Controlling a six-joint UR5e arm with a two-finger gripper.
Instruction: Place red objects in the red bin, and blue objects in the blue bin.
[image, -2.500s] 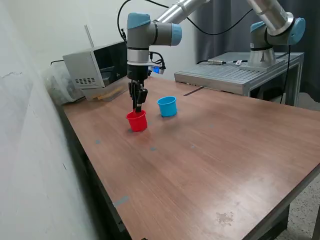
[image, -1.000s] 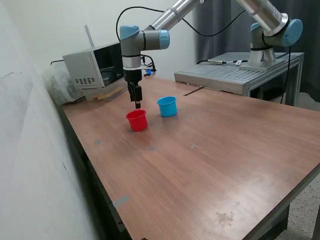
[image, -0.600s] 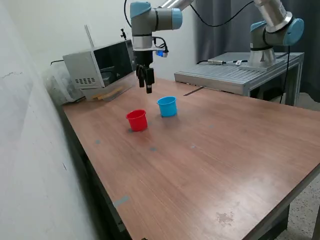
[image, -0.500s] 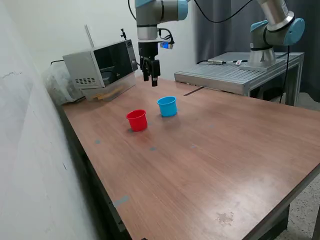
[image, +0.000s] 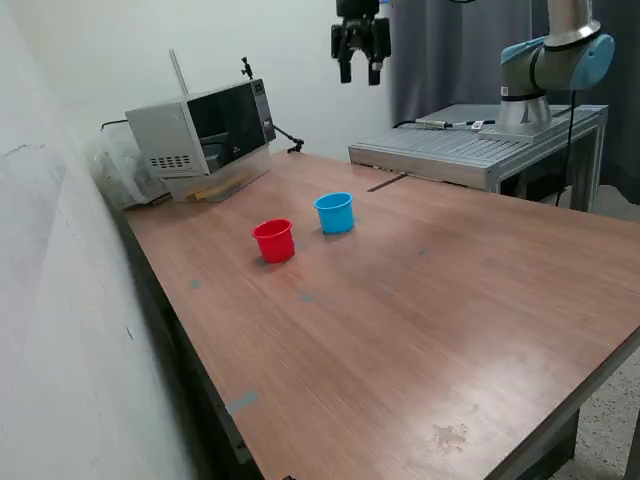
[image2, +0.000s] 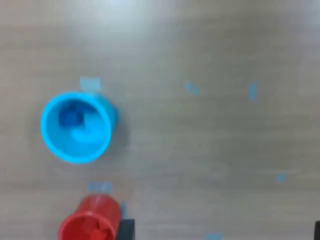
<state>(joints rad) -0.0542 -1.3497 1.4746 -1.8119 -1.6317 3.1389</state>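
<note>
- At the exterior view's left, a grey box-like appliance (image: 200, 135) sits at the far edge of the brown wooden table (image: 420, 330), against the pale wall.
- Next along, the red cup (image: 274, 241) stands upright on the table, well in from the edge.
- In the wrist view the red cup (image2: 91, 220) is cut off by the frame edge; its inside shows only red, and whether cubes lie in it cannot be told.
- Just beside it, toward the exterior view's right, the light-blue cup (image: 335, 213) stands upright, close to the red one but apart from it.
- From above, the light-blue cup (image2: 77, 127) holds a darker blue patch (image2: 71, 116) at its bottom, possibly a blue cube, though the picture is too blurred to be sure.
- High above both cups hangs the gripper (image: 361, 72), its two fingers apart and holding nothing.
- At the far right, a grey metal platform (image: 480, 145) carries the arm's base (image: 525, 110).
</note>
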